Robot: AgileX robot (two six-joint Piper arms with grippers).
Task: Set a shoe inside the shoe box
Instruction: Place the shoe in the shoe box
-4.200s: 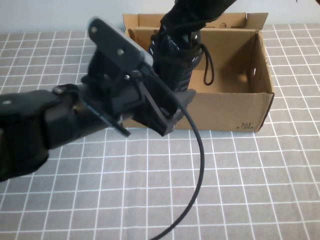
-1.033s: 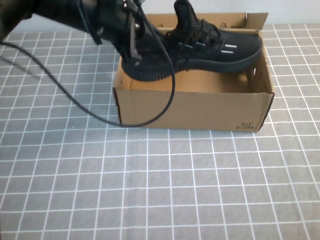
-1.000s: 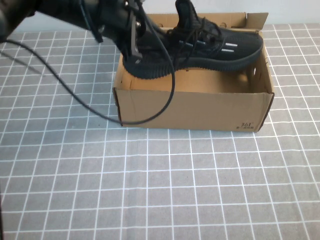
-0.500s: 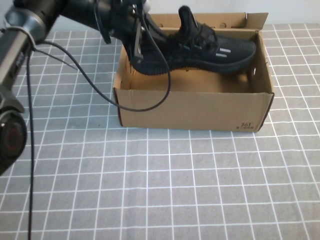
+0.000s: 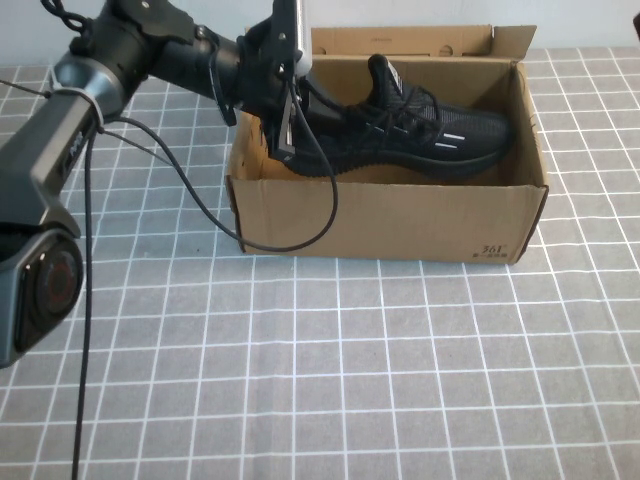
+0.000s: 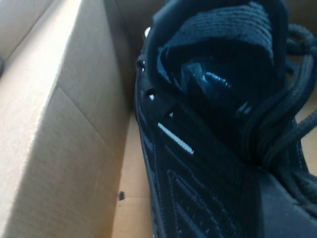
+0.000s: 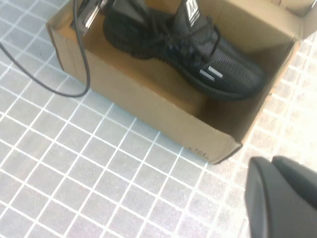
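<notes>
The shoe box (image 5: 400,215) sits on the gridded worktop (image 5: 330,370) with the shoe (image 5: 405,135) inside, heel raised. The left gripper (image 5: 285,95) holds that heel; lower it flat before letting go. The right gripper (image 7: 282,198) waits aside, shut and empty.

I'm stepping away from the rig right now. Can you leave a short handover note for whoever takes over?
Left pincer: inside the box at its left end, at the shoe's heel; closed.
Right pincer: off to the box's right, holding nothing visible.
Done: shoe is inside the box, heel left, toe right, sole down.
Left: confirm the shoe is released, then lift the left arm out, minding its cable hanging over the front wall.
</notes>
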